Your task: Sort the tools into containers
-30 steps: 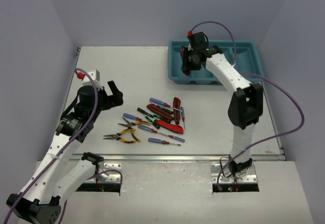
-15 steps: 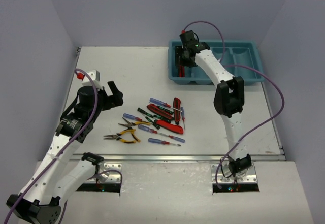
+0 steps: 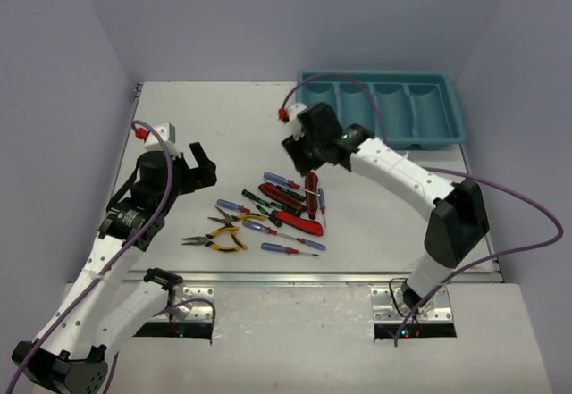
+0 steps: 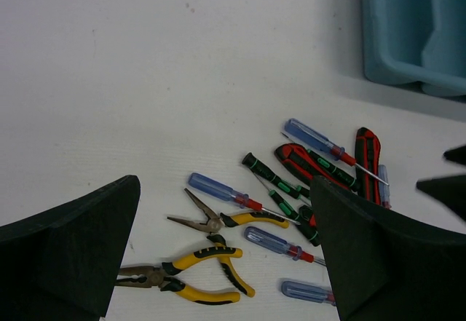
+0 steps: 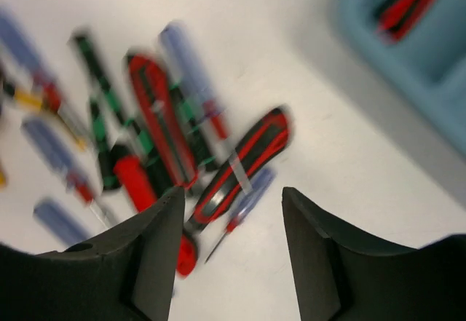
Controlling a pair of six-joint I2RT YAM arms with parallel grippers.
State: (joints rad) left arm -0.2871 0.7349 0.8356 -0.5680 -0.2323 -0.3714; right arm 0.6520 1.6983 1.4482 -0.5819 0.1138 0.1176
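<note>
Your right claw (image 3: 299,151) hangs half open and empty over the tabletop (image 3: 206,108), betw. the teal tray (image 3: 442,133) and the tool pile — utility knives (image 3: 310,190), screwdrivers (image 3: 288,249), pliers (image 3: 219,240) bunched mid-tabletop. Left of the pile, your left claw (image 3: 202,165) is spread wide, holding nothing. One blurred red-black tool (image 5: 408,4) lies in the tray.

We see a pale counter (image 3: 206,126) carrying a teal tray (image 3: 438,137) in its far right corner. Toward the middle of the near edge lies a loose cluster: yellow-handled pliers (image 3: 223,243) on the left, then blue-handled screwdrivers (image 3: 275,248), black-and-green screwdrivers (image 3: 253,197) and red-and-black utility knives (image 3: 310,188).
</note>
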